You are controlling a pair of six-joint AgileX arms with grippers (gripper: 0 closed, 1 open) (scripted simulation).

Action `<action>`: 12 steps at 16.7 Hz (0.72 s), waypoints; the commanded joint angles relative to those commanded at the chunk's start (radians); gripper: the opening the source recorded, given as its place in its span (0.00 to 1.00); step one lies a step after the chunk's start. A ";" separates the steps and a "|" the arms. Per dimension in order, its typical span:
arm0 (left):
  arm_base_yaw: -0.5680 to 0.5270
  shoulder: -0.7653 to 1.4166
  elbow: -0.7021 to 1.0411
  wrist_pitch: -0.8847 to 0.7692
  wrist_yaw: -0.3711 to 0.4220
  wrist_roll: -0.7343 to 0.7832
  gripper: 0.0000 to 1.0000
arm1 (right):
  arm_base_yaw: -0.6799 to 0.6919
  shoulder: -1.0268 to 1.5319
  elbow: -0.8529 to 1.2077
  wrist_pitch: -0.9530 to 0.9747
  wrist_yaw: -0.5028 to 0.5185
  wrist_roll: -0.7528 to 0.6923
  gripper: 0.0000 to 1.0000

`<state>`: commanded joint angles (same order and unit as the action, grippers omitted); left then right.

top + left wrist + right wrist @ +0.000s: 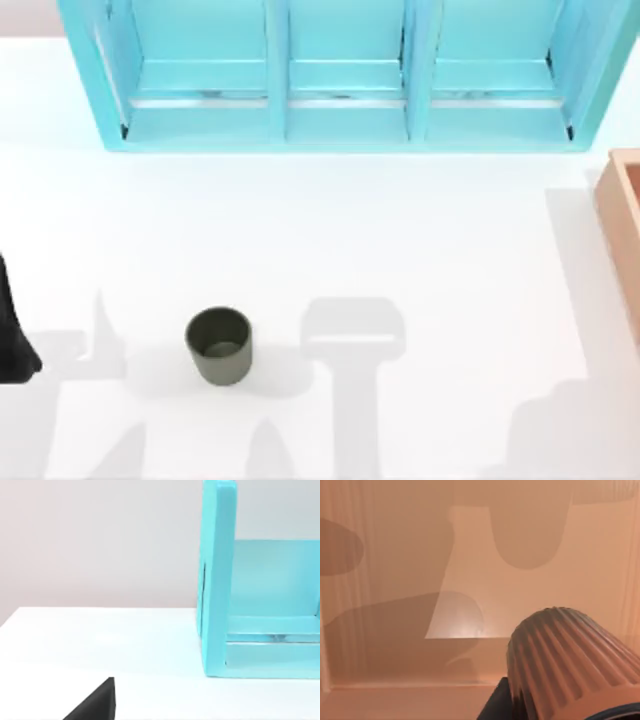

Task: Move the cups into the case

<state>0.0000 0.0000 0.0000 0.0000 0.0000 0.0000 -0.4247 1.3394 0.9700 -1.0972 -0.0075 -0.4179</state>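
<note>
Here case cut off at right edge; green cup upright.

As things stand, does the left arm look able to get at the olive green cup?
Probably yes: the olive green cup stands upright in the open, with bare table between it and the left arm at the left edge.

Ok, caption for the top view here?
Dull olive green tumbler stands upright on the white table before the turquoise shelf unit; the tan wooden case sits at the right edge.
</note>
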 joint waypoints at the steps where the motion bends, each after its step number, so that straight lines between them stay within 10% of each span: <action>1: 0.000 0.000 0.000 0.000 0.000 0.000 1.00 | 0.000 0.000 0.000 0.000 0.000 0.000 0.23; 12: 0.000 0.000 0.000 0.000 0.000 0.000 1.00 | 0.000 0.000 0.000 0.000 0.000 0.000 1.00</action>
<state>0.0000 0.0000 0.0000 0.0000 0.0000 0.0000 -0.4247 1.3394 0.9700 -1.0972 -0.0075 -0.4179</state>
